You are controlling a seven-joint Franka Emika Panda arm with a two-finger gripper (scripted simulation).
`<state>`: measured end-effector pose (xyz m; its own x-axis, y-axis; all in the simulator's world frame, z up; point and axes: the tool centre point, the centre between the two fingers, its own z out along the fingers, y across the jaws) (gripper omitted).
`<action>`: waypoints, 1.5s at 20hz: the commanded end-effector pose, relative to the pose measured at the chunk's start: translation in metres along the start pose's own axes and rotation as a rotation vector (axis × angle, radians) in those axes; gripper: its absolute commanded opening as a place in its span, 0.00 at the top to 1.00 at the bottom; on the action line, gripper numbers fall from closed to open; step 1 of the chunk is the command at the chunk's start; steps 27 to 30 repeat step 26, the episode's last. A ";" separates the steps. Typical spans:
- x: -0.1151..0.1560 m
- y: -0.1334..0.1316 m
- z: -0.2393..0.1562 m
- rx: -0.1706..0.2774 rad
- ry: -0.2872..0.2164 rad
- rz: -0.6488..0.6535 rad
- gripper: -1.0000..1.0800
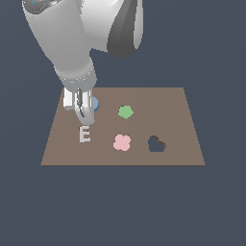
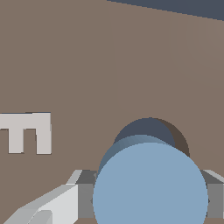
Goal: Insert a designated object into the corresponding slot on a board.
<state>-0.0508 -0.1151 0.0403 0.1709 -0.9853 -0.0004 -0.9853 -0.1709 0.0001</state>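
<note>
While the gripper [image 2: 148, 201] clasps the disc [image 2: 150, 186] between its fingers [image 2: 85, 200] | disc over the board's [image 1: 168, 103] far-left area in the exterior view, round face toward the wrist camera, axis square to the board | hole [image 2: 151, 131] partly visible just beyond disc | E [image 1: 84, 134] nearby.

A plain dark slate-blue floor [image 1: 123, 206] carries everything here. Lying flat on it is one thing only, the brown board [image 1: 178, 108], a rectangular panel with its long edges running across the exterior view. The floor shows bare on all four sides of the panel. Through the heart-shaped hole [image 1: 156, 144] near the board's front right corner, the same dark surface shows.
</note>
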 end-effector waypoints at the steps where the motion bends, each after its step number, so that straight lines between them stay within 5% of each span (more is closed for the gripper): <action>1: 0.010 0.008 0.000 0.001 0.000 0.049 1.00; 16: 0.011 0.010 0.010 0.000 -0.001 0.055 1.00; 17: 0.011 0.010 0.010 0.000 -0.001 0.055 0.04; 30: 0.011 0.010 0.010 0.000 -0.001 0.055 0.04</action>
